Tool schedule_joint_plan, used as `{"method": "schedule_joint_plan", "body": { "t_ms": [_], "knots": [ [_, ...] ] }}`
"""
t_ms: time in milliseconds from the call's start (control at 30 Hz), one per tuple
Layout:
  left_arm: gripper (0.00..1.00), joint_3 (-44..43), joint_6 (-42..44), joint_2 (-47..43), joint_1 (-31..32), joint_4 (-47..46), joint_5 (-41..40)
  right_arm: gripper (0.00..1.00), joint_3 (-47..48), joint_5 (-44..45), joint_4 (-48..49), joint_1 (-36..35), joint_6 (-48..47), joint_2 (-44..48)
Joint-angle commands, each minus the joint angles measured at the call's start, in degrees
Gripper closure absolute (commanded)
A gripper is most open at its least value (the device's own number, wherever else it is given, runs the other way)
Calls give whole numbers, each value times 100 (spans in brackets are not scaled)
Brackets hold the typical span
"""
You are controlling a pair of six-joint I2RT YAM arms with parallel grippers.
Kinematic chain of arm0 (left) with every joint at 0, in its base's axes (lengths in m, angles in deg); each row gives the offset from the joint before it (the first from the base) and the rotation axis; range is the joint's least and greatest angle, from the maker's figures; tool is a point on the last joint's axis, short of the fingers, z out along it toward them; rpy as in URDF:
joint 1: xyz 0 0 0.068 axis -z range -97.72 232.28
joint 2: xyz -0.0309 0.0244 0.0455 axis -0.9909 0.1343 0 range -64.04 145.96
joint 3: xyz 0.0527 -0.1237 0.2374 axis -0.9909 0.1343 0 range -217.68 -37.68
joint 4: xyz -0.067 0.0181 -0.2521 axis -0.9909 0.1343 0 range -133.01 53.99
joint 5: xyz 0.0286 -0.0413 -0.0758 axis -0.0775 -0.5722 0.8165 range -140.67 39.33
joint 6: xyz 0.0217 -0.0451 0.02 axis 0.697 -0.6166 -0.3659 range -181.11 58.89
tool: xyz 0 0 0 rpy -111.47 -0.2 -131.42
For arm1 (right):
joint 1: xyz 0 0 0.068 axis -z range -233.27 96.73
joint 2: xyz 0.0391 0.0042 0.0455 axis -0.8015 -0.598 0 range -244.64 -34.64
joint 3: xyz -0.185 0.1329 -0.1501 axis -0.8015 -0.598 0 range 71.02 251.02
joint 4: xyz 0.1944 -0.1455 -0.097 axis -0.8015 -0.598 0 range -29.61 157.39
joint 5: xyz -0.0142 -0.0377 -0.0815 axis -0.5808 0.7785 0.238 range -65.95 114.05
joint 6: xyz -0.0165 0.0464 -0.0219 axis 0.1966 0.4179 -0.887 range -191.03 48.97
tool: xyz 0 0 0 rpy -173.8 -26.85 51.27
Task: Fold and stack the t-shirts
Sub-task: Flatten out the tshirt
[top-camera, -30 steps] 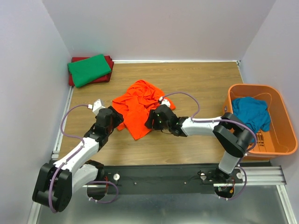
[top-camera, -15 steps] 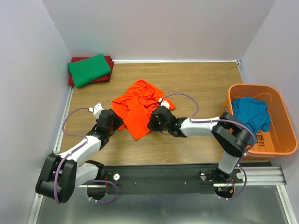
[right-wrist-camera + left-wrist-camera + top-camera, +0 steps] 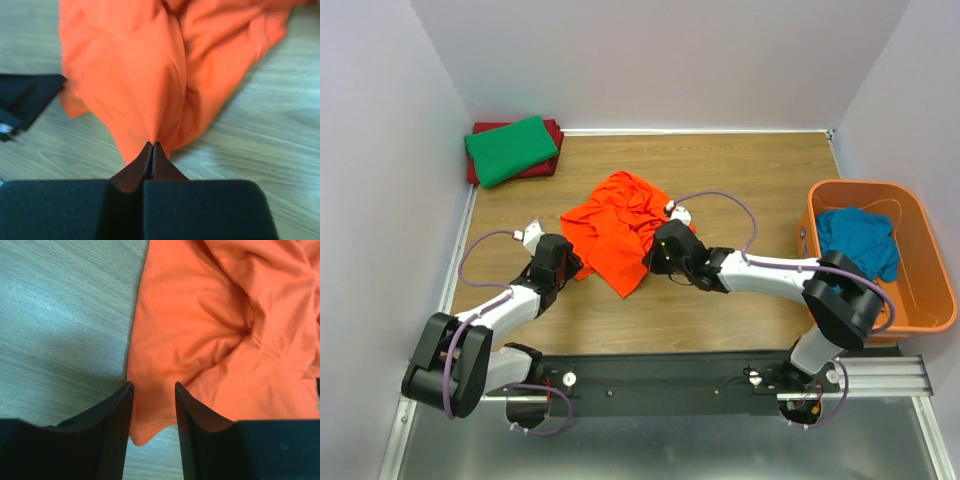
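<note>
A crumpled bright orange t-shirt lies mid-table. My left gripper is low at its near-left corner, open, with that hemmed corner lying between the parted fingers. My right gripper is at the shirt's near-right side, shut on a pinched ridge of the orange cloth. A folded green t-shirt rests on a folded dark red t-shirt in the far-left corner. A teal blue t-shirt lies bunched in the basket.
The rigid orange plastic basket stands at the table's right edge. White walls close in the left, back and right sides. Bare wood shows around the orange shirt. In the right wrist view, the left arm's black gripper body shows at the left.
My right gripper has shut on a fold of the orange shirt. My left gripper's jaws have narrowed around the shirt's corner, and that arm has edged nearer.
</note>
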Motion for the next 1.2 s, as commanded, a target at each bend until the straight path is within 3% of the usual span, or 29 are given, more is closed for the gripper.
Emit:
{"method": "schedule_joint_plan", "body": {
  "t_ms": [0, 167, 433, 600, 733, 1000, 1167],
  "knots": [
    [58, -242, 90, 203, -31, -93, -163, 99, 373, 858, -699, -46, -389, 522],
    [69, -374, 178, 362, -22, -137, -154, 99, 733, 1641, -1211, -11, -733, 883],
    [72, -471, 195, 503, -31, -163, -110, 99, 1094, 2362, -1774, 199, -1304, 1252],
    [73, -506, 222, 468, -22, -216, 13, 99, 1287, 2424, -2072, 717, -1664, 1454],
    [73, -568, 309, 336, -31, -234, 206, 99, 1200, 2048, -2222, 1646, -1744, 1673],
    [68, -603, 415, -51, -22, -173, 558, 99, 1410, 1625, -2249, 2519, -1964, 1701],
    [55, -507, 266, -24, -13, -172, 1128, 99, 1683, 1440, -2249, 2696, -1990, 1542]
  ]
}}
